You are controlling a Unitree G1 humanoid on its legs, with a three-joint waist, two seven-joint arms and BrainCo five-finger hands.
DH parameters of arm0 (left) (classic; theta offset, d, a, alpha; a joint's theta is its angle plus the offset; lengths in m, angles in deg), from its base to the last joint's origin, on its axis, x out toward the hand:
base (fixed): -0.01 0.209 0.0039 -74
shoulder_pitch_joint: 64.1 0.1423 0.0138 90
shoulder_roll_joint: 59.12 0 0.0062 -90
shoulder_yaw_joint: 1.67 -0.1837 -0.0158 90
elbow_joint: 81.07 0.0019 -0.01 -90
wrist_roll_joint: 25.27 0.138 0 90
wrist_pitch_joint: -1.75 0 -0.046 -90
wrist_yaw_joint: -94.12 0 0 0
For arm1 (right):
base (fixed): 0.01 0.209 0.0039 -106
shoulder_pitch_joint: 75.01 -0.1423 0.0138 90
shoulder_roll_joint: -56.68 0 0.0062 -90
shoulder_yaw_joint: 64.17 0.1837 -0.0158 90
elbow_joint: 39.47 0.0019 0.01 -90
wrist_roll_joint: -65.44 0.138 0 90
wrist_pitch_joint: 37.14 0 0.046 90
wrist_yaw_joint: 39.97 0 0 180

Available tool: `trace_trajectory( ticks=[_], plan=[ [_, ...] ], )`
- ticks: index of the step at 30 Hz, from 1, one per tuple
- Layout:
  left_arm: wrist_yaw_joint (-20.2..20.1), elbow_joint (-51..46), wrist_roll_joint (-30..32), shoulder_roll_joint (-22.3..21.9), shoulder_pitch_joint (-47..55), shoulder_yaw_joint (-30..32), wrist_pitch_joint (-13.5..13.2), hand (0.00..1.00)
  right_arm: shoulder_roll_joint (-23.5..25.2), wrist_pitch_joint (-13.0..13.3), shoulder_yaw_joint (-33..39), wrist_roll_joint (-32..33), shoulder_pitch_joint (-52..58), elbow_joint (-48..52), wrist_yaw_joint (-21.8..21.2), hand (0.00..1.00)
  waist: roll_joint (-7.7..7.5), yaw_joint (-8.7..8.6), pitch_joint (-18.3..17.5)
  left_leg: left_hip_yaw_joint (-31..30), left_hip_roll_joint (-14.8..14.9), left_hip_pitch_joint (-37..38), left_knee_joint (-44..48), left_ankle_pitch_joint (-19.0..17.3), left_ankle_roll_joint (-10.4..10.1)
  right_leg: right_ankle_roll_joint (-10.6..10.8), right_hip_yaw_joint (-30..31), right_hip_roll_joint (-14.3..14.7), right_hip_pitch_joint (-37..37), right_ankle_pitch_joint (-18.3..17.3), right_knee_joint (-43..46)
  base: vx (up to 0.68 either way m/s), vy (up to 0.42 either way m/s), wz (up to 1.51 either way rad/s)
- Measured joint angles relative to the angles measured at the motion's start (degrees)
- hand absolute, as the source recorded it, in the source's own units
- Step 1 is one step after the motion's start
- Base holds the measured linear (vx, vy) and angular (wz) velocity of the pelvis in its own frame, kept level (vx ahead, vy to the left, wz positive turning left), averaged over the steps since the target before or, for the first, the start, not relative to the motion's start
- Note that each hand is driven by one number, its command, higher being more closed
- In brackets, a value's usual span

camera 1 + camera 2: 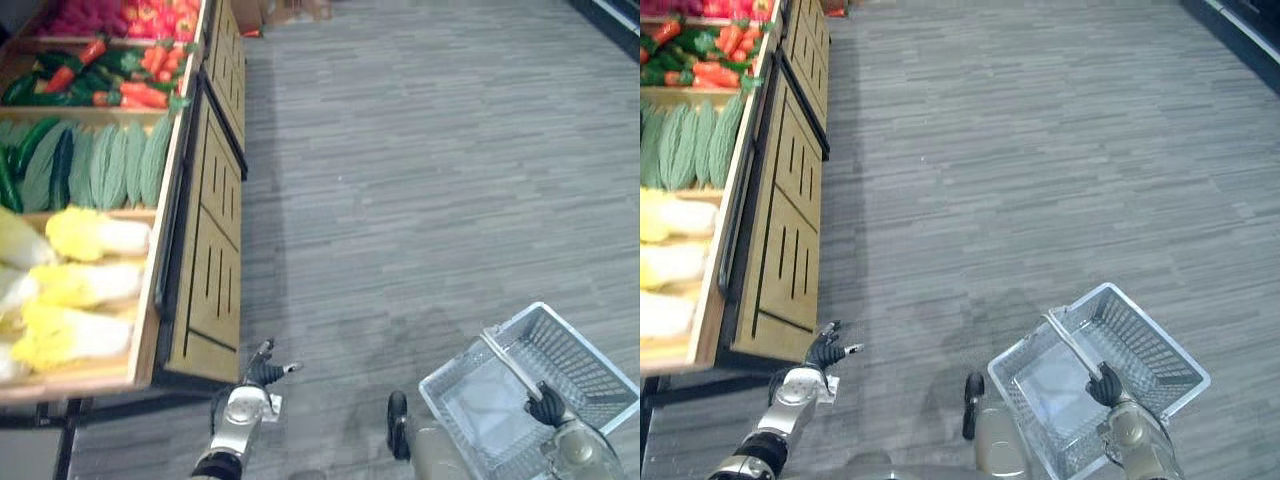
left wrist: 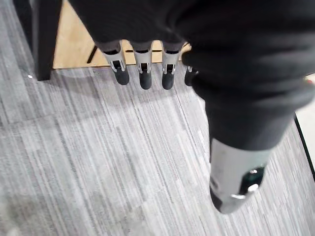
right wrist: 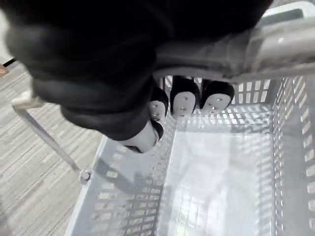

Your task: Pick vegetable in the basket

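The grey plank-patterned floor [image 1: 430, 180] spreads open from twelve to four o'clock in the eye views. That is the free room for stepping and swinging an arm. The tall wooden produce stand with slatted front panels [image 1: 205, 290] runs along nine to eleven o'clock, and its front lip and lower corner are the edges to respect. The pale grey plastic mesh basket [image 1: 1160, 350] hangs at five o'clock with nothing in it. The right hand [image 1: 1107, 385] has its fingers [image 3: 184, 101] curled round the thin grey handle bar [image 1: 1072, 345].

The vegetables lie in the stand: pale yellow cabbages [image 1: 95, 235] at nine o'clock, long green ridged gourds [image 1: 120, 165] beyond, orange carrots [image 1: 150, 90] at eleven. The left hand [image 1: 265, 372] sits low at seven o'clock, just beside the stand's bottom corner, fingers straight and loosely spread, holding nothing.

To do the reach well, I judge the left hand should rise clear of the front lip before going in towards ten o'clock. The nearest cabbage looks the easiest pick, and the basket should be kept level.
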Motion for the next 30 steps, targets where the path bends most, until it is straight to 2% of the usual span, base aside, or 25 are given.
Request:
trace_trajectory(
  ticks=[2,4,5,7,8,9,10,11,12,13,14,15,16,17,18,19,20,21,22,23,24,25,27,28,30],
  plan=[
    [0.0,2.3,0.0,0.1,1.9,0.3,0.0,0.0,-0.4,0.1,-0.5,0.5,-0.1,0.1,0.2,1.0,-1.02,1.38,0.5,3.3,1.4,-4.7,5.5,-3.5,3.7,0.0,0.8,-0.2,7.4,-2.4,-3.8,0.45,-0.136,-0.21],
    [0.0,4.3,0.0,-0.1,3.3,1.0,0.0,0.0,-1.2,0.1,-0.5,1.5,-0.3,0.0,0.3,1.0,-0.3,1.86,0.5,4.6,1.9,-11.2,3.7,-5.0,5.1,1.2,0.5,-0.5,10.9,-4.8,-5.7,0.36,-0.02,0.02],
    [-0.1,5.6,0.0,-0.3,4.1,2.3,0.1,0.0,-1.1,0.1,-0.4,1.6,-0.4,-0.1,0.4,1.0,-0.09,2.41,0.6,5.7,1.9,-14.2,0.7,-6.0,5.1,1.7,0.2,-0.8,12.1,-5.4,-6.0,0.38,0.058,0.16],
    [-0.1,8.1,0.2,-0.6,7.0,4.7,0.4,0.0,-0.9,0.2,-0.3,1.6,-0.5,0.0,0.5,1.0,-0.51,3.37,0.8,8.9,-0.3,-18.0,-13.3,-6.6,5.5,3.8,-0.9,-2.4,15.4,-6.5,-7.4,0.35,0.099,0.27],
    [-0.2,9.3,0.3,-0.8,8.7,5.0,0.4,0.0,-0.9,0.3,0.4,1.6,-0.5,0.2,0.8,1.0,-0.34,3.74,0.7,9.9,-3.0,-17.7,-26.3,-5.1,5.3,4.9,-1.7,-3.3,17.3,-7.2,-8.9,0.32,0.116,0.32],
    [-0.4,9.8,1.1,-0.9,9.9,5.1,0.4,0.0,-1.0,0.4,0.7,1.6,-0.4,0.2,1.1,1.0,-0.01,4.11,0.5,9.7,-4.2,-17.4,-33.9,-3.3,5.0,5.5,-2.1,-3.5,18.4,-7.6,-9.7,0.53,0.223,0.29],
    [-0.6,10.7,2.9,-1.2,13.2,5.8,0.4,0.0,-1.1,0.4,0.7,1.5,-0.5,0.2,1.6,1.0,1.4,5.26,-0.2,9.1,-5.6,-16.6,-48.5,1.2,4.3,7.0,-2.3,-2.8,21.0,-8.6,-11.6,0.48,0.218,0.11],
    [-0.6,11.4,3.8,-1.5,14.4,6.8,0.5,0.0,-1.1,0.4,0.6,1.5,-0.5,0.2,1.6,1.0,2.11,5.96,-0.6,8.9,-5.3,-16.7,-51.0,1.5,4.5,7.6,-2.2,-2.2,21.9,-9.2,-12.1,0.63,0.308,-0.02],
    [-0.7,12.6,4.8,-1.9,16.5,9.7,0.9,0.0,-0.3,0.4,-0.2,1.4,-1.0,0.2,1.6,1.0,2.33,7.15,-1.1,9.4,-5.3,-16.7,-49.3,7.5,6.4,8.3,-1.2,-2.3,23.5,-10.6,-12.5,0.43,0.215,-0.09],
    [-0.7,12.9,4.8,-2.3,17.3,10.8,1.0,0.0,-0.2,0.4,-1.3,1.4,-1.4,0.2,1.6,1.0,1.27,7.67,-1.2,9.7,-6.1,-16.9,-48.4,8.2,7.3,8.1,-0.9,-2.9,23.7,-11.0,-12.5,0.49,0.232,-0.06],
    [-0.7,13.8,5.0,-2.9,17.9,12.7,1.3,0.0,-0.2,0.5,-3.5,1.3,-2.9,0.4,1.5,1.0,-0.63,8.52,-1.1,10.7,-7.6,-17.1,-47.0,8.2,7.6,8.0,0.7,-5.0,23.5,-11.1,-11.4,0.45,0.2,0.01],
    [-1.6,14.5,6.0,-3.6,18.3,13.7,1.6,0.0,-0.2,0.6,-4.8,1.3,-4.3,0.6,1.5,1.0,-1.84,9.22,-1.4,11.7,-8.9,-17.0,-45.7,6.8,10.1,8.0,2.7,-6.6,22.6,-10.7,-9.0,0.46,0.208,0.0],
    [-2.0,14.5,6.2,-3.8,18.7,13.9,1.7,0.0,-0.2,0.7,-5.5,0.9,-4.9,0.6,1.5,1.0,-2.47,9.36,-1.7,12.3,-9.4,-16.7,-45.2,6.1,11.3,8.2,4.2,-7.4,21.9,-10.6,-7.2,0.57,0.261,0.03],
    [-2.4,14.6,6.3,-4.2,19.0,14.1,1.7,0.0,-0.1,1.1,-6.8,-0.1,-6.5,0.6,1.4,1.0,-3.37,9.33,-2.0,12.7,-10.7,-15.3,-44.6,4.5,13.0,9.5,7.2,-8.7,19.7,-9.6,-0.9,0.47,0.209,0.03],
    [-2.4,14.5,6.3,-4.3,19.0,14.1,1.7,0.0,0.0,1.4,-6.9,-0.4,-7.1,0.6,1.4,1.0,-3.47,9.26,-1.9,12.7,-10.9,-14.2,-44.8,3.8,13.3,9.9,8.4,-9.1,18.4,-8.6,3.2,0.54,0.234,-0.01],
    [-2.4,14.3,6.3,-4.3,18.9,14.1,1.7,0.0,0.3,1.6,-7.1,-0.6,-7.8,0.6,1.5,1.0,-3.71,9.26,-1.8,12.7,-11.0,-12.5,-45.0,2.6,13.3,12.2,9.7,-9.3,15.7,-6.1,10.1,0.34,0.145,-0.09],
    [-2.4,14.4,6.3,-4.1,19.0,14.0,1.8,0.0,1.0,1.7,-7.5,-0.6,-8.0,0.5,1.5,1.0,-3.77,9.21,-1.8,12.9,-11.0,-9.9,-46.1,1.2,13.1,15.2,10.7,-9.6,12.4,-1.7,18.4,0.41,0.178,-0.19],
    [-2.4,14.3,6.2,-3.6,19.1,13.1,1.9,0.0,2.4,1.8,-8.6,-0.6,-7.8,0.4,1.5,1.0,-4.19,8.98,-1.8,12.8,-11.0,-5.4,-48.6,-0.3,12.7,19.4,12.6,-9.6,8.0,7.5,29.7,0.41,0.168,-0.2],
    [-2.5,14.1,6.1,-2.9,18.9,11.9,2.1,0.0,3.5,1.9,-8.6,-0.6,-8.0,0.5,2.7,1.0,-4.54,8.64,-1.8,12.7,-10.9,-2.7,-49.4,-1.4,12.6,20.6,13.3,-9.3,3.9,10.3,39.2,0.4,0.156,-0.09],
    [-2.5,13.6,5.8,-2.3,18.7,10.8,2.5,0.0,3.5,2.0,-8.5,-1.0,-8.3,0.6,2.9,1.0,-4.65,7.95,-1.9,12.3,-10.8,-0.4,-49.8,-2.1,12.8,19.8,12.8,-9.6,0.3,9.8,48.3,0.39,0.109,0.21],
    [-2.4,12.2,5.7,-1.8,18.3,10.1,2.5,0.0,2.9,2.9,-8.7,-2.0,-8.0,1.5,3.0,1.0,-4.58,7.23,-1.9,11.2,-10.8,2.5,-50.0,-2.7,13.6,17.7,10.8,-10.0,-3.1,8.5,56.4,0.49,0.064,0.76],
    [-2.4,10.7,5.2,-1.0,17.4,10.0,2.5,0.0,3.2,2.7,-8.3,-2.0,-7.2,2.2,3.1,1.0,-4.56,5.66,-2.0,8.6,-10.9,5.6,-50.7,-3.0,13.8,13.4,7.4,-11.5,-5.7,5.9,59.8,0.51,0.039,0.92],
    [-2.4,9.5,3.3,-0.8,16.2,10.0,2.5,0.0,3.4,2.2,-8.0,-2.0,-6.6,2.2,3.4,1.0,-4.67,5.13,-2.1,6.4,-10.8,6.8,-51.1,-3.0,13.8,11.4,6.0,-12.5,-7.2,4.6,59.3,0.49,-0.019,0.94],
    [-2.3,7.5,1.7,-0.7,13.7,9.9,2.4,0.0,4.2,1.3,-6.4,-1.9,-5.1,2.1,3.2,1.0,-4.75,4.97,-2.1,2.2,-10.7,7.8,-51.4,-3.0,13.8,8.3,5.8,-13.3,-9.7,2.6,55.2,0.42,-0.059,1.05],
    [-2.2,6.2,1.2,-0.8,12.1,8.8,2.2,0.0,4.8,0.2,-5.9,-2.0,-4.3,0.9,3.2,1.0,-4.54,4.09,-2.0,-2.2,-10.5,9.0,-51.8,-3.0,13.7,6.9,7.9,-12.5,-10.1,1.6,45.5,0.36,-0.128,1.31]
  ],
)
